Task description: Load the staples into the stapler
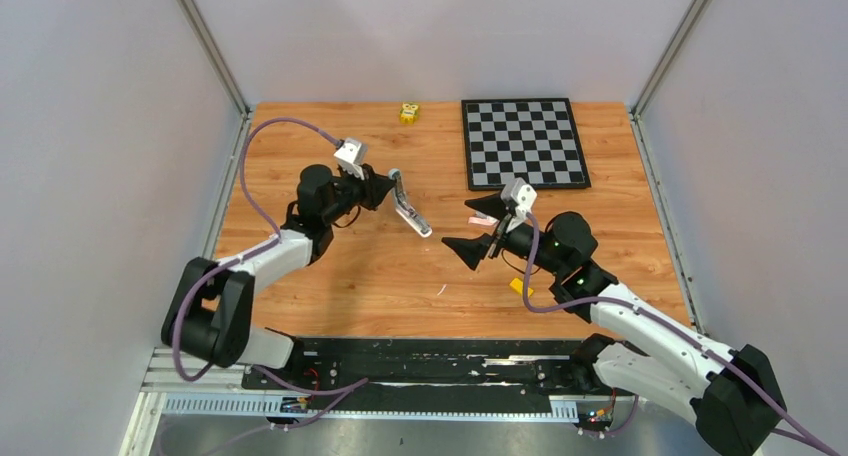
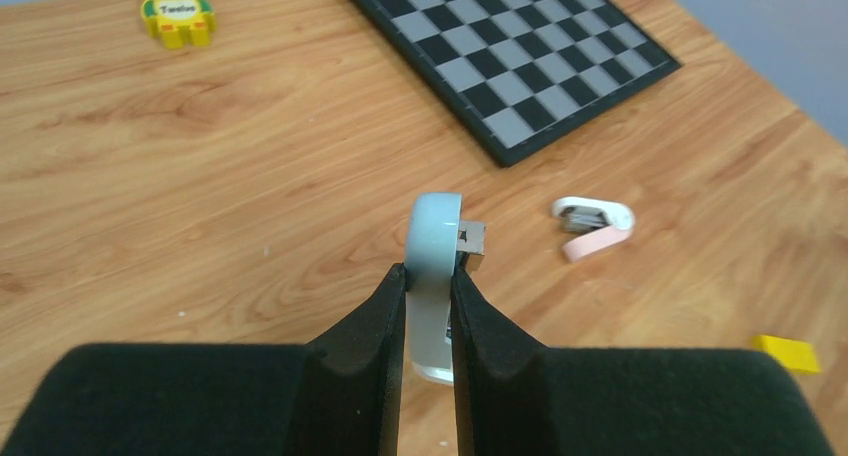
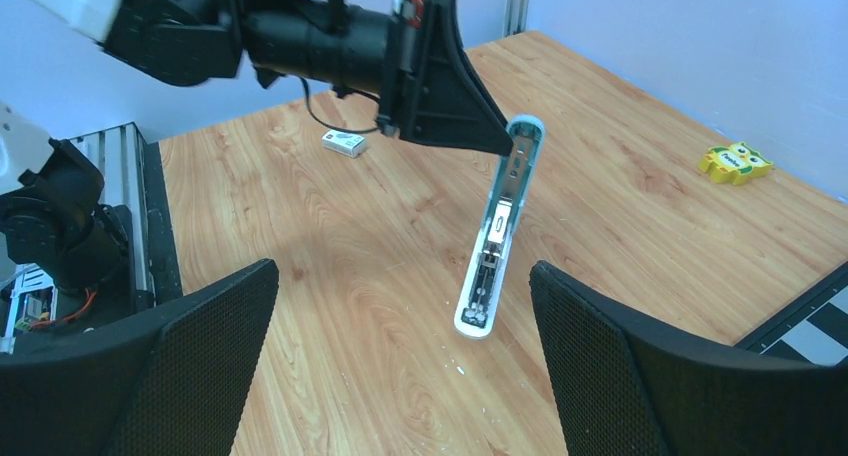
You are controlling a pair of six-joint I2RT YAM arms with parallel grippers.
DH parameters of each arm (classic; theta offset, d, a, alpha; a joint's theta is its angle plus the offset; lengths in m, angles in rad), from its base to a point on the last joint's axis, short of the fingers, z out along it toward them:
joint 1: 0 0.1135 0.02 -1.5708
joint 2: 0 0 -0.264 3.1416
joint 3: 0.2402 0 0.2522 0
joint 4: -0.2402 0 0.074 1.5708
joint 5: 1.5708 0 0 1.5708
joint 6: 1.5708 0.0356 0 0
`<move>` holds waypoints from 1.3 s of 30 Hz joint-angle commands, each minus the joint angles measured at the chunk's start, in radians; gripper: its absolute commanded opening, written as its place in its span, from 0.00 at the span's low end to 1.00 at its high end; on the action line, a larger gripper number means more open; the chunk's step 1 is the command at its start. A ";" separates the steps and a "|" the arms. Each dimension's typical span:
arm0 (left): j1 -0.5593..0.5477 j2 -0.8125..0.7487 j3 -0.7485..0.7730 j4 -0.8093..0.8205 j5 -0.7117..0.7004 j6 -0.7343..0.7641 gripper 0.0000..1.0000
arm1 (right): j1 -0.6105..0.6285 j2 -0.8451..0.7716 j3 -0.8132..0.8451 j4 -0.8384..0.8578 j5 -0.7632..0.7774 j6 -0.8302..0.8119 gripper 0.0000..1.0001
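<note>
Now left claw (image 2: 428, 278) clenched on pale blue stapler (image 2: 436, 226); right claw (image 3: 405, 276) spread wide, facing stapler, not touching.

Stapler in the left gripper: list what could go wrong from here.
1. The left gripper pinches the stapler at one end only, tilted; a push could swing or slip it.
2. The right gripper is open and empty; the staples seem to lie near the left arm, so reaching risks a collision.
</note>
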 commanded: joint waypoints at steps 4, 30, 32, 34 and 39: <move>0.047 0.219 0.064 0.280 0.011 0.134 0.00 | 0.011 -0.074 -0.010 -0.059 0.005 -0.024 1.00; 0.087 0.459 0.100 0.476 0.079 0.084 0.39 | 0.011 -0.014 0.016 -0.170 0.228 -0.020 0.97; 0.089 0.441 0.099 0.458 0.077 0.074 0.47 | 0.011 0.002 0.035 -0.204 0.289 -0.006 0.97; 0.090 0.419 0.101 0.428 0.061 0.079 0.53 | 0.010 0.025 0.054 -0.238 0.358 0.002 0.97; 0.092 0.321 0.107 0.319 0.005 0.081 0.59 | -0.022 0.136 0.145 -0.333 0.442 -0.014 0.95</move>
